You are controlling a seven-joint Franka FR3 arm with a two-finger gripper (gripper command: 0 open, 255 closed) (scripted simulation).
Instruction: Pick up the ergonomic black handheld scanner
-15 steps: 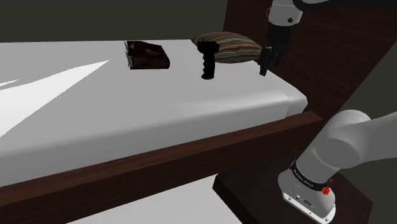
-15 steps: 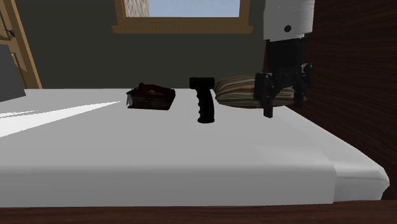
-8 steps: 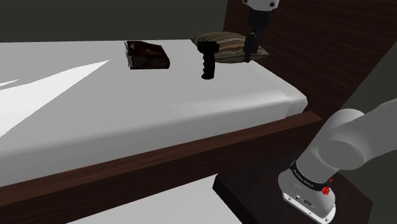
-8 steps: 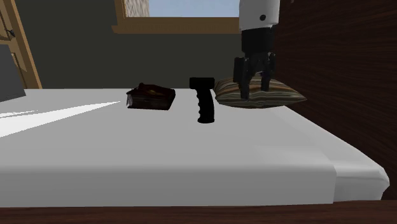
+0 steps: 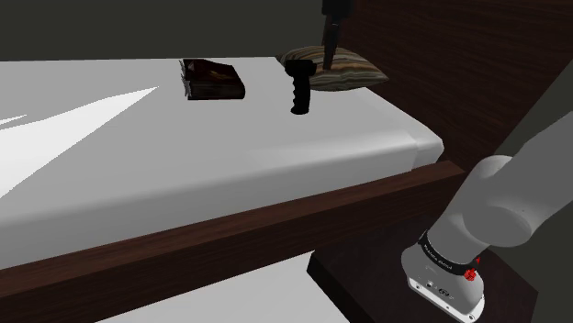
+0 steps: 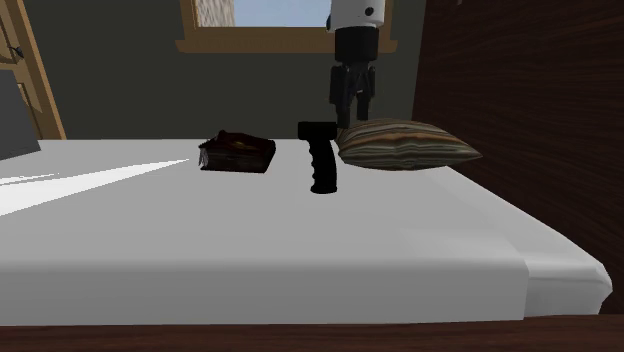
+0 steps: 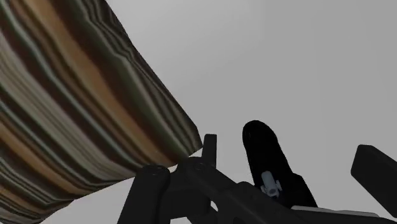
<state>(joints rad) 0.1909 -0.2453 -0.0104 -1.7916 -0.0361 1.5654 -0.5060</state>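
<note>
The black handheld scanner stands upright on its grip on the white bed, just beside a striped pillow; it also appears in the shoulder view. My gripper hangs pointing down, above and slightly behind the gap between scanner and pillow, not touching either. In the wrist view the fingers stand apart, and the scanner appears as a black shape between them, farther down. The gripper is open and holds nothing.
A dark brown book lies on the bed on the far side of the scanner from the pillow. A dark wooden headboard rises close behind the pillow. The wooden bed frame runs along the near edge.
The gripper has travelled from the bed's edge near the headboard, over the pillow, to a spot close above the scanner, turning as it went. Scanner, book and pillow have not moved.
</note>
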